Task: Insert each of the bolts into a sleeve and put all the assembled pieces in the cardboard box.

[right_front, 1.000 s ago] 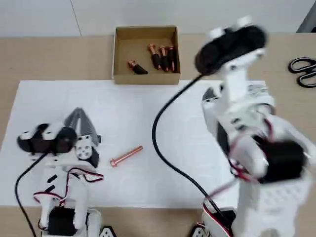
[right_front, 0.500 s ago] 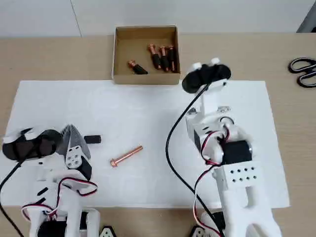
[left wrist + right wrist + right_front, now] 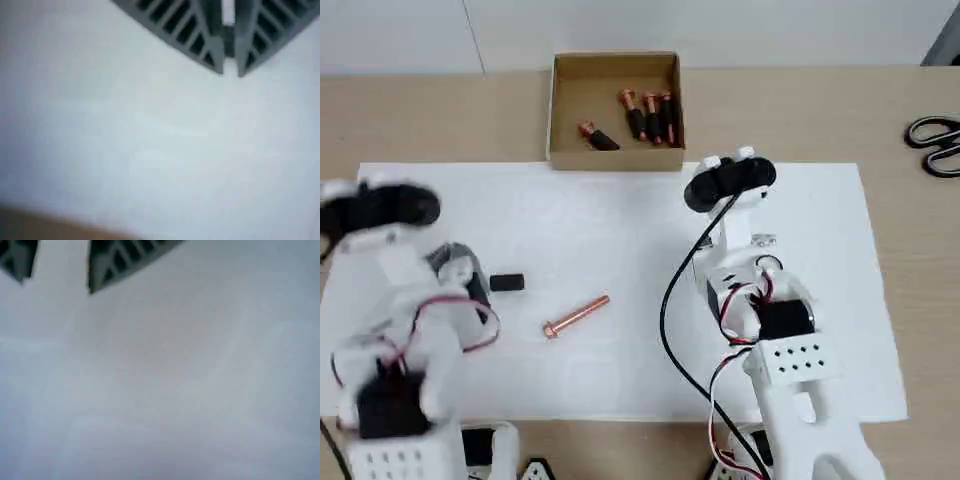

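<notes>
A slim copper-coloured metal bolt (image 3: 577, 315) with a wider head lies flat and slanted on the white paper sheet (image 3: 620, 230) that covers the bench (image 3: 420, 110), toward the near edge. A short black cylindrical sleeve (image 3: 507, 283) lies near it, not touching. The left hand (image 3: 232, 67), fingers pressed almost together on nothing, is near the sleeve. The right hand (image 3: 55, 285) is spread above bare paper. There is one loose bolt and one loose sleeve. Four sleeved bolts (image 3: 645, 118) lie inside the single open brown cardboard box (image 3: 582, 90) by the far edge. One pair of black scissors (image 3: 935, 143) lies toward the far right corner.
</notes>
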Robot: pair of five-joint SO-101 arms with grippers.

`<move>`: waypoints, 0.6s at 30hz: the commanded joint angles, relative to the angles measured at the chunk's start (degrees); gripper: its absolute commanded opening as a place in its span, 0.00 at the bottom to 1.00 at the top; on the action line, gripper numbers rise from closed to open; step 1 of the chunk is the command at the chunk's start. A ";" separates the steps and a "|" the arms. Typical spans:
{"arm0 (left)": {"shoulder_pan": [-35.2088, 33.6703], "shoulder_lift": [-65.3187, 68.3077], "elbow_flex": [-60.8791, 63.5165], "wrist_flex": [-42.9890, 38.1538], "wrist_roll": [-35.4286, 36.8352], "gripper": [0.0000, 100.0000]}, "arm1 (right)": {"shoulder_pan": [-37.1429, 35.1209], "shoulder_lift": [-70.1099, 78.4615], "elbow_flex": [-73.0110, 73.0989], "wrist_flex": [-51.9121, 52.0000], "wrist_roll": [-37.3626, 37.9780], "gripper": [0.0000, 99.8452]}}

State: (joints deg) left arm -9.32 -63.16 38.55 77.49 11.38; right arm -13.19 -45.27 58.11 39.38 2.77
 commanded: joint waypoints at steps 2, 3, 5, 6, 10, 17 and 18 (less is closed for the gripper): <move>-0.35 15.91 -10.07 3.87 -15.30 0.01 | -0.22 -1.45 -0.18 -1.80 -0.35 0.08; -0.44 18.55 -11.65 4.22 -19.78 0.01 | -0.22 -1.45 -0.18 -1.80 -0.35 0.08; -2.02 23.47 -14.99 4.48 -28.92 0.01 | -0.31 -1.45 -0.18 -1.80 -0.35 0.08; -2.73 25.41 -16.66 4.40 -33.93 0.01 | -0.31 -1.45 -0.18 -1.80 -0.35 0.08; -5.80 30.24 -20.09 4.22 -55.74 0.01 | -0.31 -1.45 -0.18 -1.80 -0.35 0.08; -6.15 36.48 -19.38 10.46 -78.51 0.01 | -0.31 -1.19 -0.18 -1.71 -0.35 0.08; -5.80 38.07 -19.38 10.73 -79.56 0.01 | -0.31 -1.10 -0.18 -1.63 -0.35 0.08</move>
State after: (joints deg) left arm -15.47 -27.74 21.32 86.99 -63.52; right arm -13.19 -45.27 58.29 38.68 2.77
